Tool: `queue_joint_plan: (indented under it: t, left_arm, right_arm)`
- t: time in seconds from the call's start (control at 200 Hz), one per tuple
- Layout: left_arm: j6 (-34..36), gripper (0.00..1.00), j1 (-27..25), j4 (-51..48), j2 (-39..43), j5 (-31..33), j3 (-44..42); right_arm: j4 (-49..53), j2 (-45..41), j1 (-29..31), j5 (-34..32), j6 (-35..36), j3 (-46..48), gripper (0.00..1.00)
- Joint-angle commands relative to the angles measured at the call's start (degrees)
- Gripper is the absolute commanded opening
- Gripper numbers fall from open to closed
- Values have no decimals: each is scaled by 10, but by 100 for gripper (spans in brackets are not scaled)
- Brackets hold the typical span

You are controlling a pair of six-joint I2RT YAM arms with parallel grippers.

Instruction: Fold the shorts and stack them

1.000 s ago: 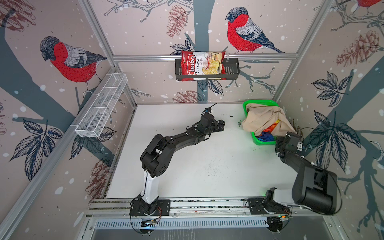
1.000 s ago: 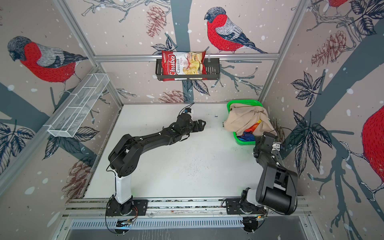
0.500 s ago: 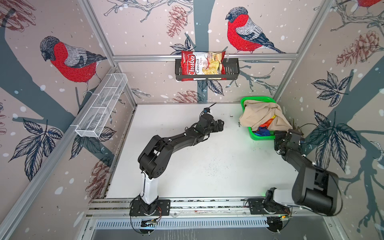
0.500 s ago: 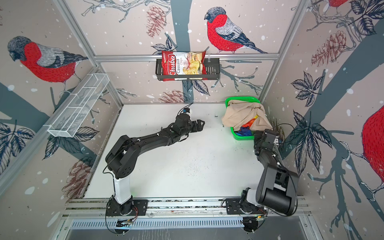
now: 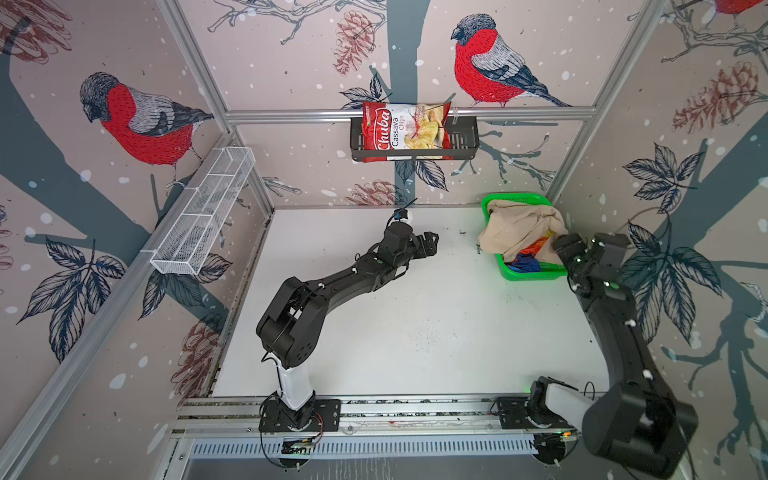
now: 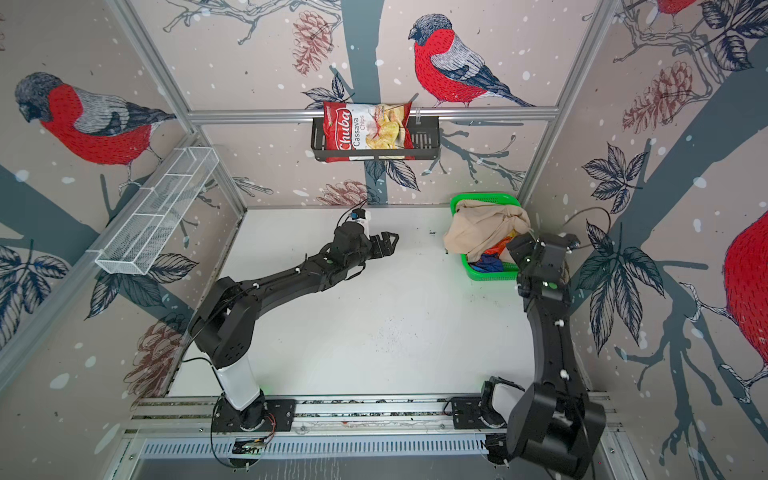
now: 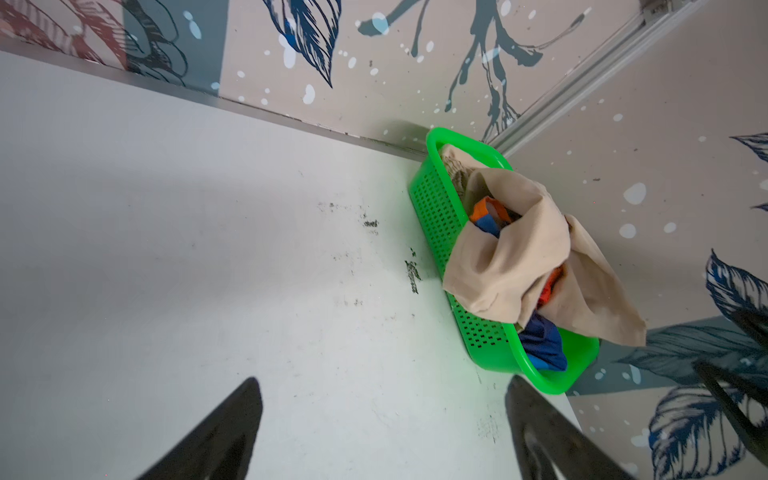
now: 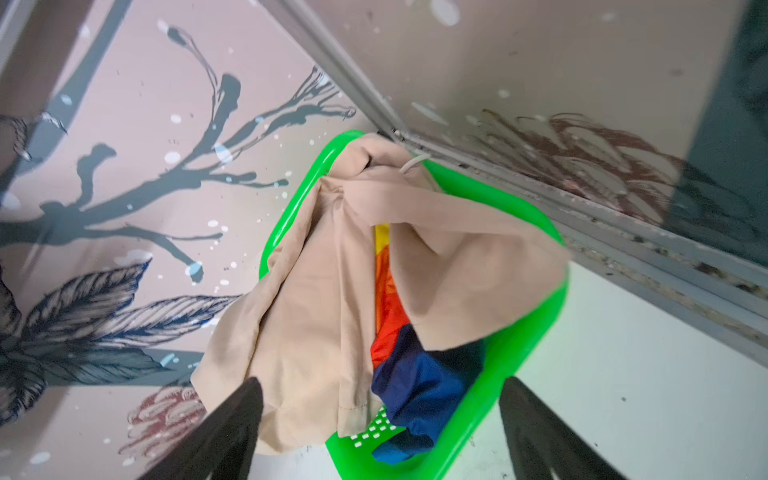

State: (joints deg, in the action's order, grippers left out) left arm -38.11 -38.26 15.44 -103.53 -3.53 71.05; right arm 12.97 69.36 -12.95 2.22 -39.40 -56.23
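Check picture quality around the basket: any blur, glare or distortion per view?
Both top views: sharp, evenly lit, walls splayed by the wide lens, no glare on the green basket. Left wrist: basket sharp, green tint cast on the table beside it, fingers out of focus. Right wrist: beige shorts smeared along one edge, fingers blurred too.

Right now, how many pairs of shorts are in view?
2. The beige shorts lie draped over the green basket, spilling past its rim; the rainbow shorts sit inside it beneath them, mostly covered. Anything deeper in the basket would be hidden.
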Motion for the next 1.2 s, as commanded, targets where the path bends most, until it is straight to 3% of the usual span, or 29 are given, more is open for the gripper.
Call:
queue_joint_plan:
  t: [0.0, 0.295, 0.395, 0.445, 0.515, 0.545, 0.961, 1.196]
  left_arm:
    - [4, 91, 4, 27, 6, -27, -15]
    - [9, 91, 31, 33, -1, -58, -33]
    - [6, 91, 40, 33, -9, -69, -31]
    - [3, 91, 43, 35, -14, -75, -30]
    - [1, 90, 44, 36, -20, -81, -28]
    - [-1, 90, 44, 36, -20, -83, -27]
    - [-27, 89, 44, 49, 14, -90, -48]
    - [-32, 89, 44, 47, 44, -80, -69]
  right_arm:
    - [56, 96, 53, 6, 62, -89, 89]
    - [85, 353, 108, 20, 41, -300, 88]
    - [92, 410, 107, 27, 40, -348, 79]
    - [78, 428, 106, 50, 45, -361, 65]
    - [73, 440, 106, 63, 48, -385, 13]
    - [80, 440, 107, 57, 50, -398, 1]
    - [63, 225, 143, -152, 114, -487, 0]
    - [85, 181, 144, -199, 149, -512, 1]
